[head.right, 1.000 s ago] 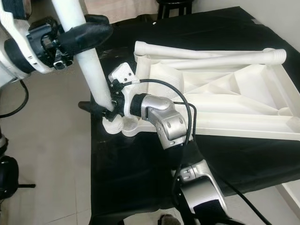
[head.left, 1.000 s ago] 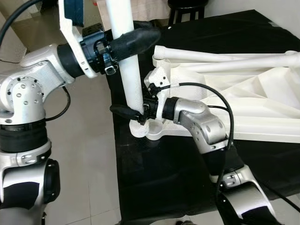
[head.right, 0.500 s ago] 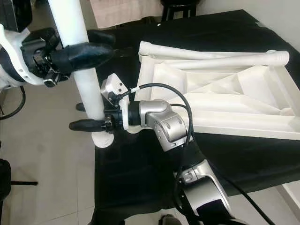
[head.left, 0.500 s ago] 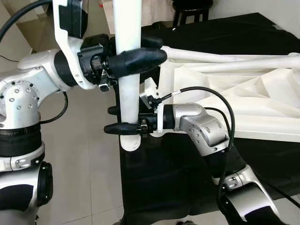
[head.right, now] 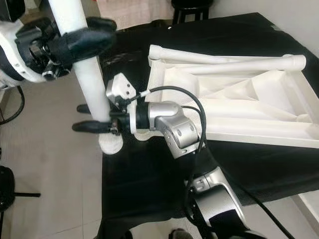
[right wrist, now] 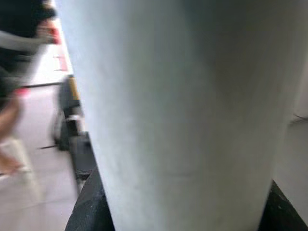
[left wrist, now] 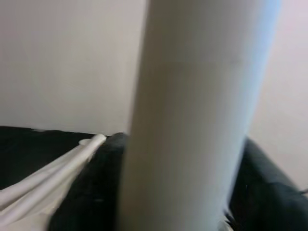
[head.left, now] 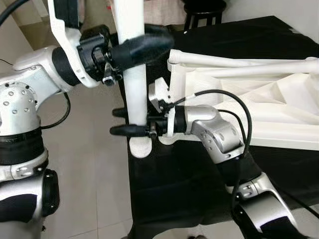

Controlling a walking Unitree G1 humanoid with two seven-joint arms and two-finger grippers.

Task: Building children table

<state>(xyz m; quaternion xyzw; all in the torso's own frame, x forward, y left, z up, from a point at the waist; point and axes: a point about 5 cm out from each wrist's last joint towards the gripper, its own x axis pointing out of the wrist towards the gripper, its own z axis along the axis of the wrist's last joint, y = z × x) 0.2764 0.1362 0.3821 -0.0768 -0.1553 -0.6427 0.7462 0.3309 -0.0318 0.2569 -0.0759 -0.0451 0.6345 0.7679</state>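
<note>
Early stage: white leg [head.left: 135,74] upright at bench [head.left: 199,184] corner, clamped high by left gripper [head.left: 142,45] fingers, low by right gripper [head.left: 130,122], not yet seated in upturned tabletop [head.left: 249,104]; further legs [head.left: 239,60] lying loose

Silver jointed arms, black cables, white wrist housings, black-fingered left pincer [head.left: 137,45], perhaps rubber-coated

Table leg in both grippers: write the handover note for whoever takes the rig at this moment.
Left gripper is shut on the white table leg high up; right gripper is shut on it near its lower end. The leg stands upright at the corner of the upturned white tabletop on the black cloth. Two more legs lie across the tabletop. Whether this leg is fully seated cannot be told. Left: confirm seating, then fit the others.
</note>
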